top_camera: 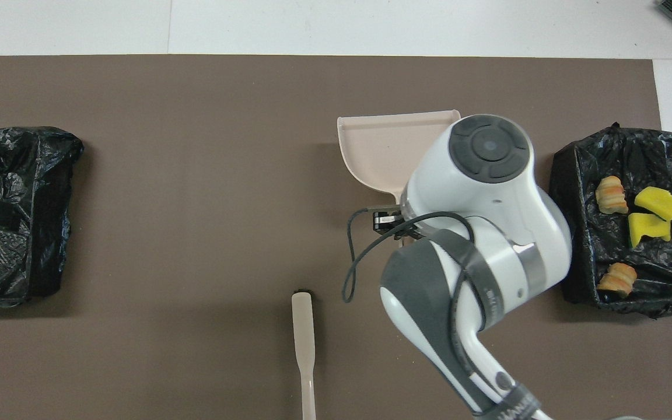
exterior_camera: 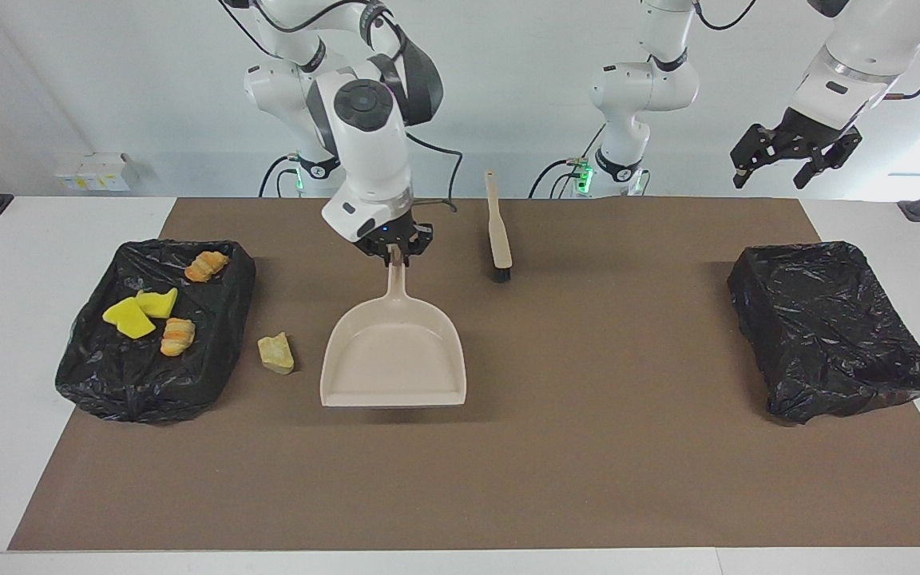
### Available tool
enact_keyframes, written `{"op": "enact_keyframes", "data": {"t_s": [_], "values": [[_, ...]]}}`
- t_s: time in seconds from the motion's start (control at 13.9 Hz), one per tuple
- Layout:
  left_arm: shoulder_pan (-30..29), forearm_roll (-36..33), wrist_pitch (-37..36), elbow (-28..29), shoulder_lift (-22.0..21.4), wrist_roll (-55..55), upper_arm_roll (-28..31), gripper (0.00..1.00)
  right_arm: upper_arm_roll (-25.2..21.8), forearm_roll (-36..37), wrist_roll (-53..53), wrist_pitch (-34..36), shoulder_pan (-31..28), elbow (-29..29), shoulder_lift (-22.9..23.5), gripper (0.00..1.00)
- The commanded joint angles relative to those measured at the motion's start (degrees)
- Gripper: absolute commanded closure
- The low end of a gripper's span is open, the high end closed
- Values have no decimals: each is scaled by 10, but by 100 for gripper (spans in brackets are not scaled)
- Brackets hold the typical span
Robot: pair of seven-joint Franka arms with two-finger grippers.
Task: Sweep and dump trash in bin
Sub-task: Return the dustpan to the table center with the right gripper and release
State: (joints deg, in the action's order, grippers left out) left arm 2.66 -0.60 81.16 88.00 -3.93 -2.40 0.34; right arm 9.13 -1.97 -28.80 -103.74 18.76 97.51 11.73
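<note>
**Dustpan held over the mat, one lump of trash beside it**

We see the right gripper (exterior_camera: 393,249) with its jaws clamped on the handle of the beige dustpan (exterior_camera: 394,358), which hangs below the jaws over the middle of the brown mat (exterior_camera: 508,479). From these jaws toward the right arm's end of the table, one tan lump (exterior_camera: 277,353) lies on the mat, just beside the pan and near the black-lined bin (exterior_camera: 140,391). In this bin lie four pieces of trash (exterior_camera: 140,315): two yellow wedges and two orange-brown lumps. The brush (exterior_camera: 497,230) lies on the mat near the clamped jaws, toward the left arm's end. The left gripper (exterior_camera: 794,152) waits high in the air with jaws apart, above the second bin (exterior_camera: 831,327).
</note>
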Motion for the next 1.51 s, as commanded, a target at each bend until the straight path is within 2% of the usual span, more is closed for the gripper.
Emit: {"op": "enact_keyframes", "data": {"t_s": [0.0,0.29,0.65,0.72,0.79,1.08,1.22,1.44], "values": [[3,-8,2,-3,-1,-8,3,0,-4,-17,-49,-21,25,-68,71,100],[2,-8,3,-3,-1,-8,3,0,-3,-18,-71,-80,64,-119,151,100],[2,-6,3,-3,-1,-8,3,0,6,-37,-71,-149,70,-124,191,100],[2,-6,3,-3,-1,-8,3,0,5,-50,-71,-153,71,-123,190,75],[2,-8,3,-3,-1,-8,3,0,5,-49,-73,-153,72,-122,189,1],[1,-9,3,-3,-1,-4,4,0,6,-51,-92,-145,73,-123,178,0],[1,-9,4,-3,-1,-3,4,0,7,-52,-91,-130,73,-115,153,0],[2,-9,20,-3,0,-6,3,0,7,-44,-82,-70,69,-103,110,0]]}}
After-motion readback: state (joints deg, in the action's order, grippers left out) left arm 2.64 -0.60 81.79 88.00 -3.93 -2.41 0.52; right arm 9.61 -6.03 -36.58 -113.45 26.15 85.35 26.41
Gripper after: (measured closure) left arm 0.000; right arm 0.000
